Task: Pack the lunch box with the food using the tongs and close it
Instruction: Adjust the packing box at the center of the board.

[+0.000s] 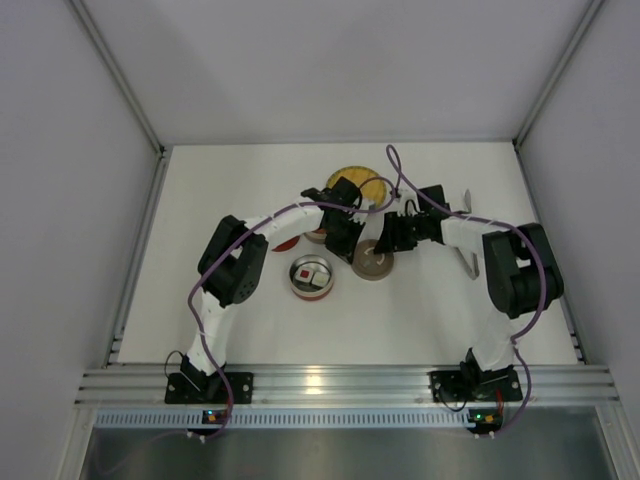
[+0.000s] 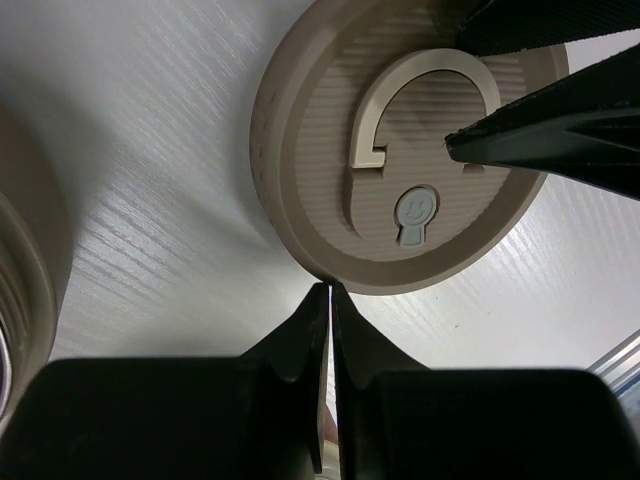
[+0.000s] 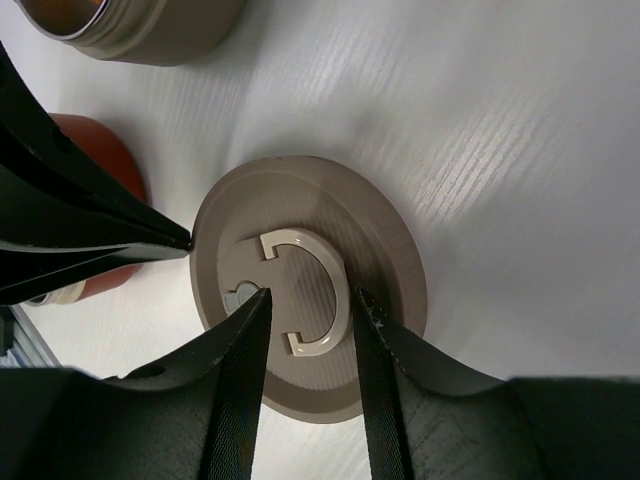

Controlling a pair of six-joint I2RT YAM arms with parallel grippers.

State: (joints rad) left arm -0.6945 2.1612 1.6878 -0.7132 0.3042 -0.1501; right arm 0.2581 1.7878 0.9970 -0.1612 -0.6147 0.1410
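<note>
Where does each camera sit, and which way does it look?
Top external: above and behind the robot, looking down at the table; left arm and right arm show whole.
Left wrist: on the left arm's wrist, looking down at the beige lid; the shut left gripper shows at the bottom.
Right wrist: on the right arm's wrist, looking down; the right gripper has a finger on either side of the handle.
Shared: both wrist views show the lid and the other arm's gripper.
</note>
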